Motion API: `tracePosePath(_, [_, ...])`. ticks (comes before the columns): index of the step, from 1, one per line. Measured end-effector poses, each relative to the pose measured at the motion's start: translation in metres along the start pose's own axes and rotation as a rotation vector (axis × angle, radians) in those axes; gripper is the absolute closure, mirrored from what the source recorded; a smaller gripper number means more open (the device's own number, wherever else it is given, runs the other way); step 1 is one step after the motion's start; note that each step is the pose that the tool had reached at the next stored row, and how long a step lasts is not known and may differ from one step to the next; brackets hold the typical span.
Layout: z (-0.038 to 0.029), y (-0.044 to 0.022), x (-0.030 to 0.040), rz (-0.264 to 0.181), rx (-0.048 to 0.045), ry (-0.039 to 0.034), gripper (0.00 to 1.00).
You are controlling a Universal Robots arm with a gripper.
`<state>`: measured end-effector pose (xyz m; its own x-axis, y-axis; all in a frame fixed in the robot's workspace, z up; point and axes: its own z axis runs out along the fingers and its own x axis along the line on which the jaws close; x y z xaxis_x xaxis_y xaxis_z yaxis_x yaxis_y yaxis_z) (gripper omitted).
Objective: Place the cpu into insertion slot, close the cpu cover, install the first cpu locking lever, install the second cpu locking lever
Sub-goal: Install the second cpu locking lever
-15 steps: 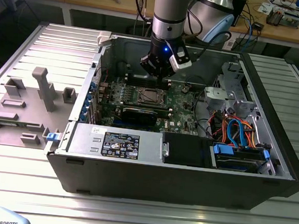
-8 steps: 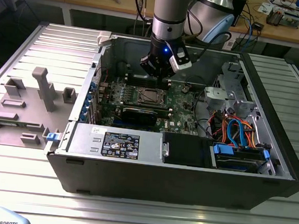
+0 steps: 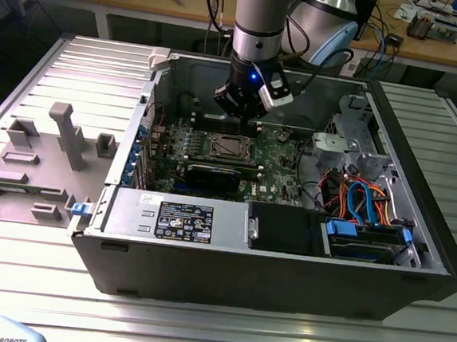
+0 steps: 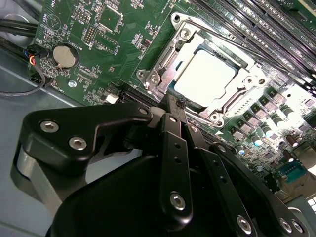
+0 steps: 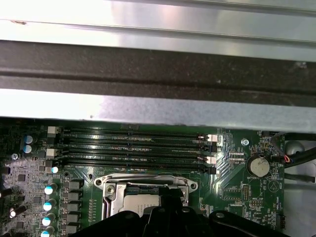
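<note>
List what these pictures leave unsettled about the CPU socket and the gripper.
- Near edge of the cpu and cpu cover: hidden in the first wrist view by the gripper's black body.
- Locking levers: whether they are latched is too fine to judge in the second wrist view.
- Insertion slot: too small in the exterior view to judge the chip's seating.
- Gripper contact with the socket: unclear in every view.

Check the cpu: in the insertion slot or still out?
In. In the second wrist view the cpu lies flat inside the insertion slot, with the cpu cover framing it. Whether it is fully seated, cannot tell.
</note>
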<state>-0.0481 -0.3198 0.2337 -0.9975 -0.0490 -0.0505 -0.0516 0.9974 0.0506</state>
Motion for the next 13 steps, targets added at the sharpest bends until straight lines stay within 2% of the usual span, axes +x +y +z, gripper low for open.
tracePosePath(4, [-0.0007,-0.0001,0.0,0.0,0.0001,0.0001,0.89])
tracePosePath(9, [-0.007,0.0004,-0.0004,0.0,-0.0001,-0.0001,0.89])
tracePosePath(13, [-0.0071,-0.0006,-0.0004,0.0,0.0001,0.0,0.89])
